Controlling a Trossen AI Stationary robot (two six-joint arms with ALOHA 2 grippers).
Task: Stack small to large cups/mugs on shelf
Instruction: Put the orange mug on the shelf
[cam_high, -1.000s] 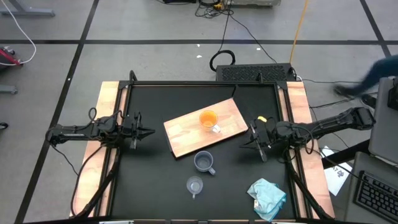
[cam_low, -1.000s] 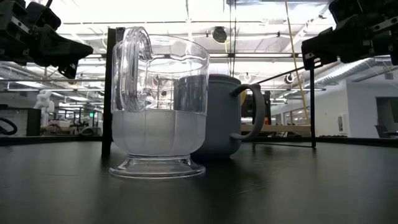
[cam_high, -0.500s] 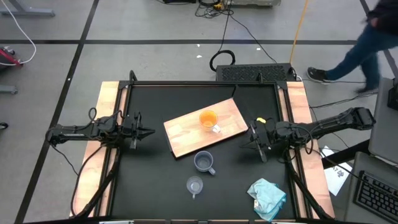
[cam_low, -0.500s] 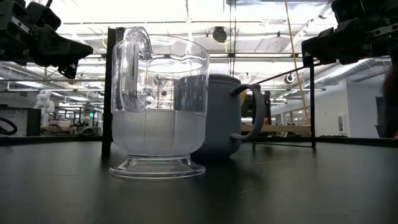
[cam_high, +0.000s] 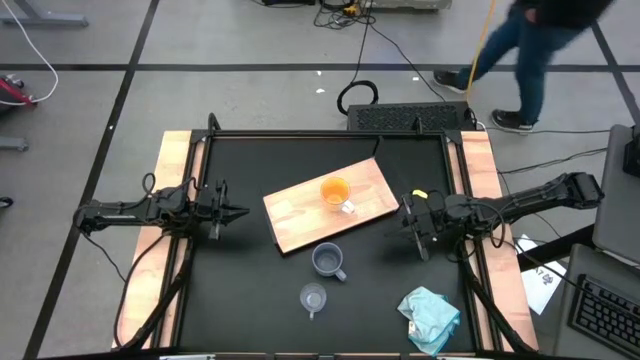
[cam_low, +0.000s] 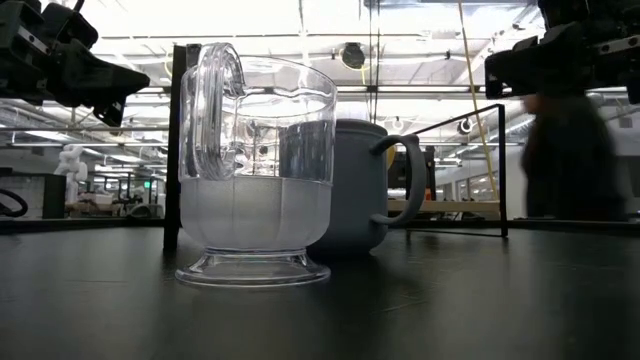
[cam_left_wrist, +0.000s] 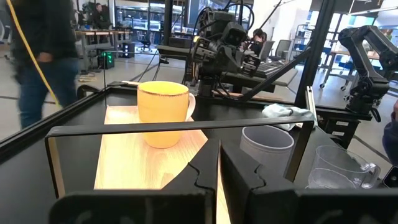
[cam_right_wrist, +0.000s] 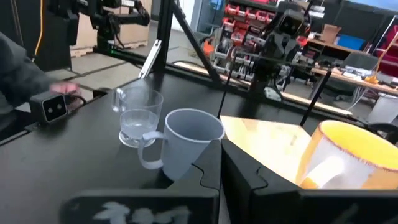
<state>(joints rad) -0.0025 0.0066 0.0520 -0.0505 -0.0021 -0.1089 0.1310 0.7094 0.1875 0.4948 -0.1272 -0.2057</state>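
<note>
Since the earlier frames, only the person (cam_high: 530, 50) beyond the table's far right corner is seen to have walked leftward; arms and cups are unchanged. No legible writing is found. The left gripper (cam_high: 240, 211) and right gripper (cam_high: 392, 231) are held with fingers together, gripping nothing, at opposite sides of the wooden shelf (cam_high: 300, 212). The orange mug (cam_high: 334, 191) is set upright on the shelf between the grippers. The blue-grey mug (cam_high: 329, 261) and the glass cup (cam_high: 313, 298) are placed on the black tabletop (cam_high: 240, 290), nearer the right gripper.
</note>
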